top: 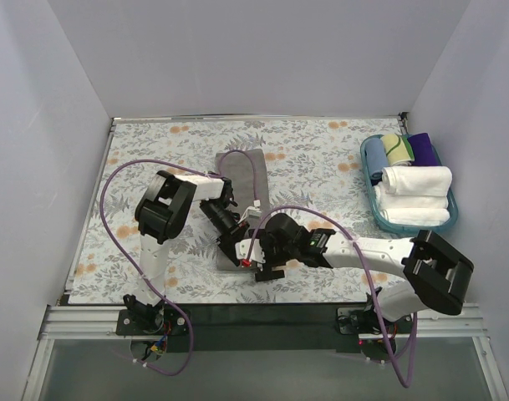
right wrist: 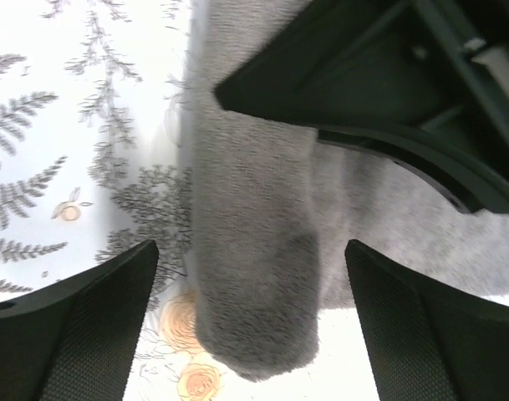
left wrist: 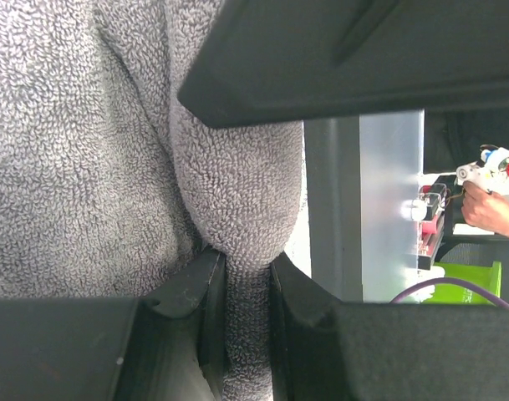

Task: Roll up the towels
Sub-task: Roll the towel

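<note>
A grey-brown towel (top: 246, 177) lies lengthwise on the floral table cover, its far end flat and its near end hidden under both grippers. My left gripper (top: 229, 236) is shut on a fold of this towel (left wrist: 247, 251); the cloth is pinched between its fingers (left wrist: 200, 301). My right gripper (top: 262, 266) is open, its fingers (right wrist: 87, 326) standing either side of a rolled or folded end of the towel (right wrist: 254, 284) without touching it. The left gripper's black body (right wrist: 388, 92) shows just beyond it.
A teal basket (top: 451, 219) at the right holds rolled towels: white (top: 415, 180), blue, yellow-green and purple. White walls close in the back and sides. The black rail (top: 262, 316) runs along the near edge.
</note>
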Robot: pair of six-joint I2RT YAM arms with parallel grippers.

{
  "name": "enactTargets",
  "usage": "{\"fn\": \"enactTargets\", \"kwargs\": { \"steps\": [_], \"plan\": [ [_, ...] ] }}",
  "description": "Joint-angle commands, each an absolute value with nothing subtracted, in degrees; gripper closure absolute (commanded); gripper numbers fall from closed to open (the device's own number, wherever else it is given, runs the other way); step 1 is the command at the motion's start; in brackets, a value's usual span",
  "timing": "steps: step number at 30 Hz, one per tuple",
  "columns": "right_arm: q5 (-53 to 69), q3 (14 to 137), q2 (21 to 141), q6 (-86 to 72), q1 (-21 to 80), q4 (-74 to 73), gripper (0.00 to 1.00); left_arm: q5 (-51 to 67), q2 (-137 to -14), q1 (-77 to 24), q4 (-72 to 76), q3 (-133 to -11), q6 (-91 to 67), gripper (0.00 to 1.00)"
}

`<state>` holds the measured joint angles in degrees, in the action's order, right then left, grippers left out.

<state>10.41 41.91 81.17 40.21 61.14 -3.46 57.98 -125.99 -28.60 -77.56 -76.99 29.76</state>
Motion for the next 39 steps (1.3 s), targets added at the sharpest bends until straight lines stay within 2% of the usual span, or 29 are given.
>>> {"fn": "enactTargets", "kwargs": {
  "steps": [1, 3, 4, 7, 8, 10, 11, 13, 16, 23, 27, 32, 36, 39],
  "plan": [
    [16.2, 43.6, 82.5, 41.0, 61.3, -5.2, 0.2, 45.1, -127.3, -28.2, -67.0, -74.9, 31.6, 0.89],
    [18.4, 43.5, 84.1, 39.9, 61.3, -5.6, 0.28, 45.3, -126.9, -27.9, -66.4, -74.6, 31.3, 0.88],
    [19.0, 43.9, 84.9, 39.6, 61.3, -6.3, 0.39, 45.2, -126.4, -27.6, -66.3, -74.4, 31.1, 0.87],
    [20.5, 44.6, 87.8, 39.6, 61.0, -8.4, 0.56, 45.8, -125.2, -26.9, -65.3, -74.0, 30.6, 0.8],
    [21.7, 44.8, 89.0, 39.5, 60.5, -9.7, 0.74, 46.5, -124.2, -26.2, -64.7, -73.9, 30.3, 0.79],
    [23.5, 46.0, 90.4, 38.2, 58.9, -11.9, 0.93, 46.8, -122.9, -25.4, -63.6, -73.5, 29.5, 0.74],
    [25.5, 47.5, 91.8, 37.6, 58.3, -13.3, 0.99, 48.3, -120.6, -24.0, -62.5, -73.1, 28.7, 0.71],
    [28.1, 49.2, 93.1, 36.0, 55.7, -17.5, 0.99, 49.8, -118.1, -22.4, -61.4, -72.4, 27.9, 0.59],
    [33.8, 52.6, 94.0, 33.9, 52.8, -23.0, 0.99, 51.6, -111.2, -19.1, -58.2, -69.6, 25.9, 0.51],
    [47.3, 56.8, 97.5, 25.2, 48.3, -29.4, 0.99, 50.1, -91.3, -10.3, -43.4, -59.6, 15.7, 0.5],
    [51.1, 59.4, 103.8, 25.2, 46.8, -33.7, 0.99, 47.4, -77.9, -9.9, -39.7, -51.8, 14.0, 0.47],
    [57.4, 65.6, 113.0, 25.8, 44.5, -38.7, 0.99, 39.8, -61.7, -15.3, -40.3, -44.5, 17.4, 0.39],
    [61.4, 69.9, 119.5, 27.6, 43.0, -43.6, 0.99, 30.9, -53.5, -24.0, -39.0, -38.2, 19.0, 0.39],
    [62.9, 72.4, 124.4, 29.5, 42.2, -47.3, 0.99, 28.8, -51.3, -29.8, -38.3, -36.1, 19.0, 0.38]
  ]
}}
